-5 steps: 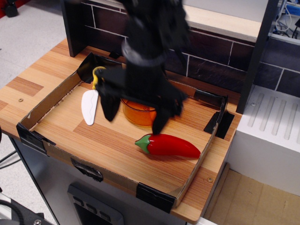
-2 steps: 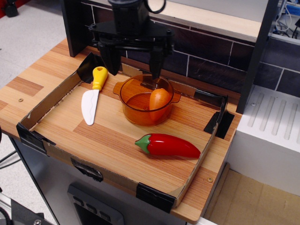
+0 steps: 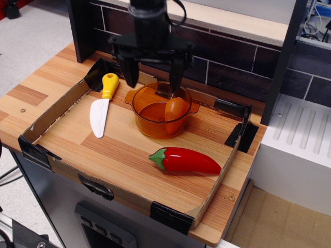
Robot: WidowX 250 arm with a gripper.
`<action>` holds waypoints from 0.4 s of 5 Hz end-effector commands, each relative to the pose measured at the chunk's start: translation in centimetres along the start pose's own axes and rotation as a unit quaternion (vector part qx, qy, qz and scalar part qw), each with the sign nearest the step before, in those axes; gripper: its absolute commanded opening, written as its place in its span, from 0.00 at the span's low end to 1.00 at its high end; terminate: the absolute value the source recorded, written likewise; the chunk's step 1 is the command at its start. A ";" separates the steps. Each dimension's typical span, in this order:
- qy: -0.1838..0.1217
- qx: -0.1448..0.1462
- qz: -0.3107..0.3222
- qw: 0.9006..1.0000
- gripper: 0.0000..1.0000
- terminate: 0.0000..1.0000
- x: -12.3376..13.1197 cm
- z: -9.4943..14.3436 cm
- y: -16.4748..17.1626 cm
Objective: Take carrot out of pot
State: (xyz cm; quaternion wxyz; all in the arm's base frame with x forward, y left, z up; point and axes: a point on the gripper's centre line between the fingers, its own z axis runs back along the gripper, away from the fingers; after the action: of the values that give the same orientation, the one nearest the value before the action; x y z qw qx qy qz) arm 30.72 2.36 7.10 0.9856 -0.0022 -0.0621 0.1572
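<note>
The translucent amber pot (image 3: 150, 116) stands in the middle of the wooden tray (image 3: 72, 132). The orange carrot (image 3: 175, 110) leans inside it, against its right wall. My black gripper (image 3: 153, 78) hangs open just above the pot's back rim. Its left finger (image 3: 131, 72) is over the pot's left back edge. Its right finger (image 3: 177, 76) is just above the carrot's top. It holds nothing.
A glossy red pepper (image 3: 187, 160) with a green stem lies in front of the pot. A toy knife (image 3: 102, 106) with a yellow handle lies left of it. Low cardboard walls ring the tray; a dark brick wall (image 3: 232, 62) stands behind.
The gripper rose from low in front of the pot, moved behind it, and now has come down a little toward the pot's rim. The carrot, hidden before, now shows.
</note>
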 end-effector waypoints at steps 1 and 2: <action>-0.021 0.007 -0.002 1.000 1.00 0.00 1.2 -1.1 -0.7; -0.021 0.015 0.004 1.000 1.00 0.00 1.3 -2.1 -0.8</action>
State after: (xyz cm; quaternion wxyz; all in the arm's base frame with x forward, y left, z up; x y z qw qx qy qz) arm 31.67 1.83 3.90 0.9849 0.0182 -0.0563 0.1626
